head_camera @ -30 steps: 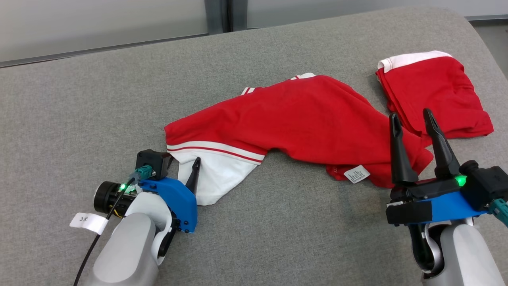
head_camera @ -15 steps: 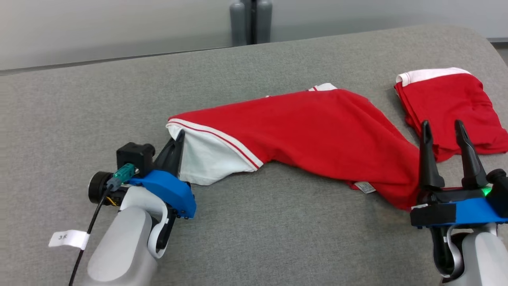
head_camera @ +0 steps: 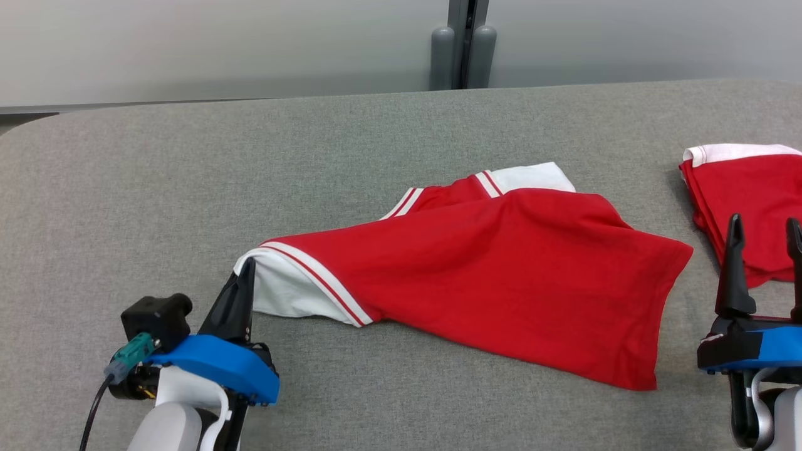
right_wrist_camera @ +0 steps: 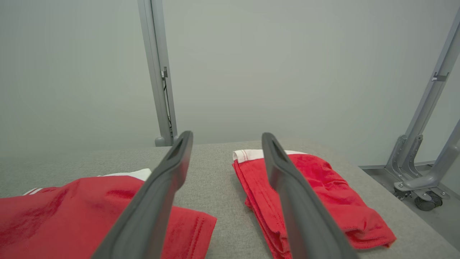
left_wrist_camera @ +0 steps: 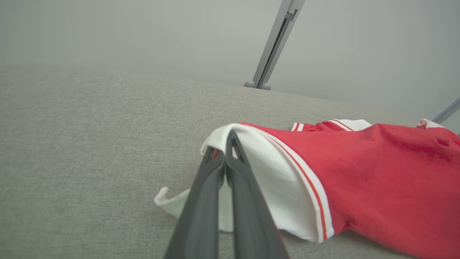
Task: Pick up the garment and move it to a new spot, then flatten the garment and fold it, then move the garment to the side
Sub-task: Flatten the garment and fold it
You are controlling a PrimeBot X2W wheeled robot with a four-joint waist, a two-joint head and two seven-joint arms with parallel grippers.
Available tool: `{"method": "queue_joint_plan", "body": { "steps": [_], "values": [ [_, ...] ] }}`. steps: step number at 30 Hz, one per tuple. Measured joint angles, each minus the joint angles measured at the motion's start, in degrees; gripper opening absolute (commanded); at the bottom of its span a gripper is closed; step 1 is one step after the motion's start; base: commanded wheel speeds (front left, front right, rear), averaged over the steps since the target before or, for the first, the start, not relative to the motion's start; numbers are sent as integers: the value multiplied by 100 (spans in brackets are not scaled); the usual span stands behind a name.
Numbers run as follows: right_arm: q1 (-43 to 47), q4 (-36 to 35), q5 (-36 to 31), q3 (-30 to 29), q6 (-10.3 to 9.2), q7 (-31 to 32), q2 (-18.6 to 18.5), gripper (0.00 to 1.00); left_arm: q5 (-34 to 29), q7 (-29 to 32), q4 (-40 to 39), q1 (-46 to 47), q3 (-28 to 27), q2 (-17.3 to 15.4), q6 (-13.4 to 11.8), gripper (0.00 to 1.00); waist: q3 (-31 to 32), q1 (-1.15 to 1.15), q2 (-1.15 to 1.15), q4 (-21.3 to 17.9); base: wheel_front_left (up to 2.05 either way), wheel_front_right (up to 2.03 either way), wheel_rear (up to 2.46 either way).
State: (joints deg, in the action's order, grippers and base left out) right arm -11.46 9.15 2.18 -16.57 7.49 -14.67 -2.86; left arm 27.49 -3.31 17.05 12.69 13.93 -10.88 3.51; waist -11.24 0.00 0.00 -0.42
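Red knit garment (head_camera: pixel 501 269): soft, matte jersey with white bands; lies rumpled across the middle of the tabletop, its left end raised in a peak.
White sleeve band (head_camera: pixel 282 291): smooth cloth edged with a thin red stripe; it drapes in a loose curve from the grip down to the surface.
Left gripper (head_camera: pixel 247 266): two long dark fingers pressed together on the white sleeve band, near left of the scene.
Change: a second ago these fingers stood apart beside the band, which lay flat; they have since closed, and the edge is now off the surface. The head camera has also shifted.
Meaning: the pick-up appears secured at one point only; moving, flattening and folding are all still to do.
Right gripper (head_camera: pixel 764 225): fingers spread wide and holding nothing, near right, apart from the garment's red hem.
Second red cloth (head_camera: pixel 745 194): already folded, white-edged, far right.
Grey woven tabletop (head_camera: pixel 188 175): coarse, felt-like cover with rounded corners; likely to drag on sliding fabric.
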Motion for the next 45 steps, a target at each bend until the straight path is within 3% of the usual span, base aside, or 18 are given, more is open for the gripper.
{"method": "queue_joint_plan", "body": {
  "steps": [7,8,9,10,14,20,25,33,37,38,40,41,42,44,45],
  "values": [
    [2,122,-123,88,0,263,-1,100,172,417,-722,-711,-121,-135,-322,0,58,0,0,17,0,0,0],
    [1,156,-153,138,0,318,-1,100,189,442,-703,-771,-141,-134,-357,35,62,0,0,9,0,0,0],
    [-1,208,-198,201,0,364,-1,100,204,475,-651,-809,-138,-134,-366,78,67,0,0,-2,0,0,0],
    [-3,258,-260,258,0,420,0,100,192,474,-600,-833,-121,-138,-377,100,70,0,0,-13,0,0,0],
    [-83,431,-341,570,0,676,-110,100,193,256,-512,-845,-123,-64,-382,100,74,0,0,-37,0,0,0],
    [-350,679,-167,1113,1,1369,-693,100,2,-320,-634,-658,-179,-52,-449,100,66,0,0,-15,0,0,0],
    [-603,1004,411,1167,0,1957,-1058,100,-42,-436,-726,-632,-116,-20,-456,100,21,0,0,61,0,0,0],
    [-918,1767,1642,1846,0,2657,-1432,100,-81,-475,-735,-631,62,80,-472,100,-163,0,0,279,0,0,0],
    [-956,1925,2365,2228,0,2889,-1450,100,-87,-511,-697,-619,97,93,-498,100,-235,0,0,379,0,0,0],
    [-957,1967,2550,2304,0,2961,-1452,91,-87,-517,-686,-606,101,93,-498,100,-246,0,0,393,0,0,0],
    [-989,2047,2829,2463,0,3051,-1490,84,-87,-532,-669,-577,118,94,-498,100,-261,0,0,415,0,0,0],
    [-1038,2092,2886,2562,0,3076,-1541,72,-87,-536,-664,-562,124,96,-498,100,-266,0,0,426,0,0,0],
    [-1081,2128,2920,2662,-1,3075,-1589,50,-87,-537,-658,-552,126,93,-499,100,-270,0,0,435,0,0,0],
    [-1140,2190,3006,2824,-1,3016,-1614,37,-88,-538,-648,-536,133,92,-501,100,-272,0,0,442,0,0,0],
    [-1172,2215,3060,2898,-1,2954,-1613,16,-88,-542,-646,-530,135,92,-508,100,-270,0,0,442,0,0,0]
  ]
}}
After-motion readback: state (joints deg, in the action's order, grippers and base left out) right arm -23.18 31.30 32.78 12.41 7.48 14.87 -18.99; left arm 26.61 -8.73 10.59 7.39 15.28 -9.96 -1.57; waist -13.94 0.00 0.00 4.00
